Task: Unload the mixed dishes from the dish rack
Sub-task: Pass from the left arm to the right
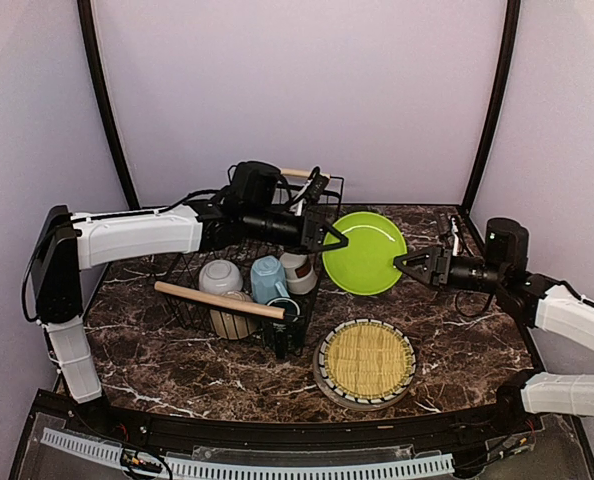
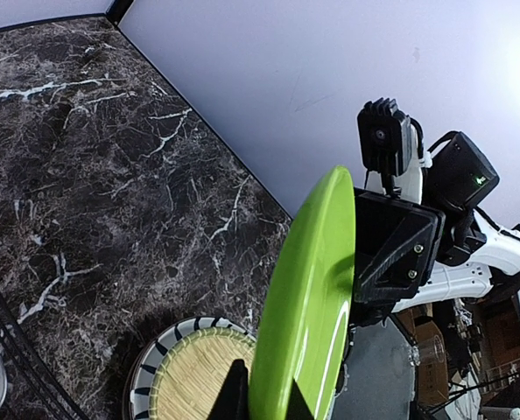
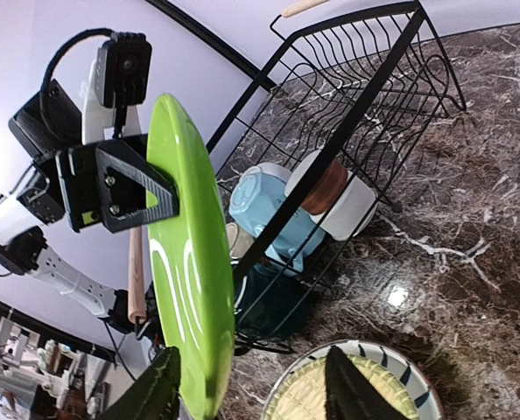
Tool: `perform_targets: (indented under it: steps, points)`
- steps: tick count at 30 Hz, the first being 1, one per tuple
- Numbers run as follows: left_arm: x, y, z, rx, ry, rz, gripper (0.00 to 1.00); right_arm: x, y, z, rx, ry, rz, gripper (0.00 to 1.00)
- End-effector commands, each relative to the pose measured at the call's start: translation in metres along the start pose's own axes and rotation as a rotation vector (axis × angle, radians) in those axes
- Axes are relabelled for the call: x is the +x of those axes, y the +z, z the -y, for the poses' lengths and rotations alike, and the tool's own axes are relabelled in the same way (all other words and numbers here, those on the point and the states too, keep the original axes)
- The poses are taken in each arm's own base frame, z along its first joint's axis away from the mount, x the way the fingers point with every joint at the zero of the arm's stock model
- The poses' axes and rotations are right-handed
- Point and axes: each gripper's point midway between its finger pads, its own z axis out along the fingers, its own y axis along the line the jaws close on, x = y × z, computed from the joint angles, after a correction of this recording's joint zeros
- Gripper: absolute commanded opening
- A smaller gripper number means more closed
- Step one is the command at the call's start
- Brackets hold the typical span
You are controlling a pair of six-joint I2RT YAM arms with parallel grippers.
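**Progress:** unloading is partly done, by my judgement less than half. One black-and-white striped plate (image 1: 365,362) with a straw-coloured centre lies flat on the dark marbled desk (image 1: 457,335). It sits to the right of the black wire dish rack (image 3: 356,98) and apart from it.

**Item in hand:** a lime-green round plate (image 1: 365,252) is held on edge in the air above the desk, between the rack and the right arm. It is clear of both the rack and the striped plate.
- The left gripper (image 1: 333,240) is pinched on the plate's rim at the rack side.
- The right gripper (image 1: 407,266) stands spread, with one finger to each side of the opposite rim.
- The right wrist view shows a gap between the plate and at least one finger, so no grip is shown on that side.
- This reads as a hand-over from left to right, not yet completed.

**Outstanding, all inside the rack:**
- white bowl (image 1: 220,275)
- light blue mug (image 1: 268,278)
- brown-and-white cup (image 1: 297,270)
- cream bowl (image 1: 232,320)
- dark green mug (image 3: 269,302), low at the near right corner

Whether more plates stand behind the left arm in the top view cannot be told.

**Left to do, as judged:** set down the green plate, then lift out the five items listed
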Motion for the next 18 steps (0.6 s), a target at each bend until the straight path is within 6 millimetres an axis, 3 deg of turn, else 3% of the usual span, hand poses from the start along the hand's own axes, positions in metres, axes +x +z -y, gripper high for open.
perform_targets:
  steps: [1,15,18]
  points:
    - [0.0012,0.0046,0.0127,0.039,0.024,-0.017,0.01,-0.0095,0.0022,-0.018,-0.1,-0.028,0.01,0.47]
    - [0.0078,0.0114,0.0114,0.014,0.051,-0.069,0.01,-0.0051,0.0097,-0.0133,-0.133,-0.001,-0.017,0.04]
    - [0.0089,0.0108,0.008,-0.013,0.055,-0.075,0.1,-0.0051,0.0095,-0.0119,-0.129,-0.001,-0.014,0.0]
